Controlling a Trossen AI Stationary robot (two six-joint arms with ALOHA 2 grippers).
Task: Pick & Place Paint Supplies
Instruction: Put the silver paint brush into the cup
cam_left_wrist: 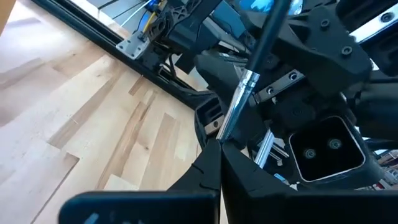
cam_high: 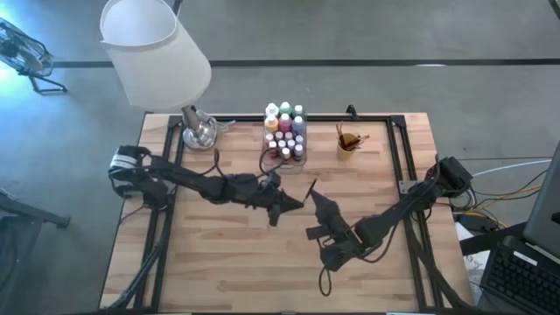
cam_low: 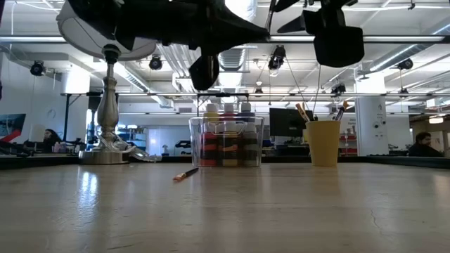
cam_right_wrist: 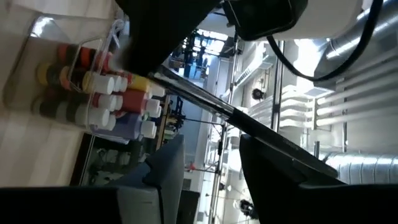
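1. Our left gripper (cam_high: 282, 203), mid-table, is clamped on a paintbrush (cam_left_wrist: 249, 87) by its tip end.
2. Our right gripper (cam_high: 317, 203) faces it, jaws parted short of the handle; we should close squarely before the left releases.
3. The yellow cup (cam_high: 348, 142) looks the likely destination.

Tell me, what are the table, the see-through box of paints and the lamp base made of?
The table looks like pale wood planks with visible grain. The box seems clear plastic, since the paint bottles show through its walls. The lamp base looks like polished metal, shiny and reflective; it could be plated.
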